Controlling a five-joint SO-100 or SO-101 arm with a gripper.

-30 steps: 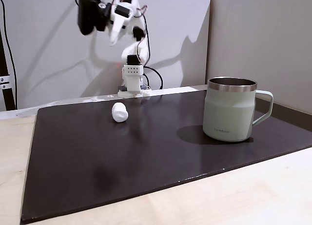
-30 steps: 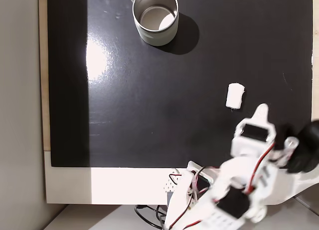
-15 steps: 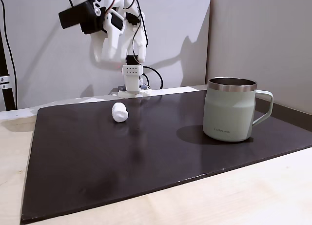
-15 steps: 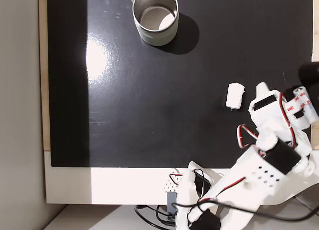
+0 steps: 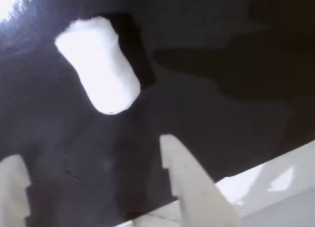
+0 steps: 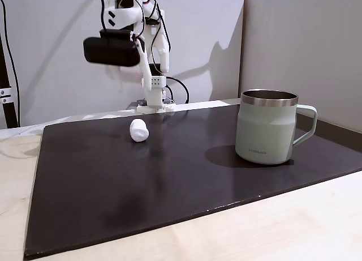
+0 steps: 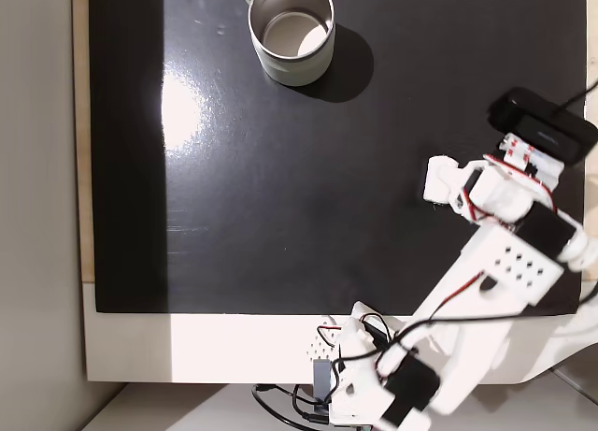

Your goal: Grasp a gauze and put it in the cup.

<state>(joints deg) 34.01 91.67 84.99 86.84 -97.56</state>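
On the black mat (image 6: 169, 176) the gauze (image 5: 98, 64) lies loose, a stubby white oval wad, soft-edged. Above it the gripper (image 5: 93, 187) hangs with fingers spread wide, holding nothing. Well apart stands the sage-green cup (image 6: 267, 127).

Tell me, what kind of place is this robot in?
Probably a home or hobby workbench, not a factory. A small white arm with a pincer stands on a pale wooden table covered by a dark mat, with only a gauze and a cup set out.
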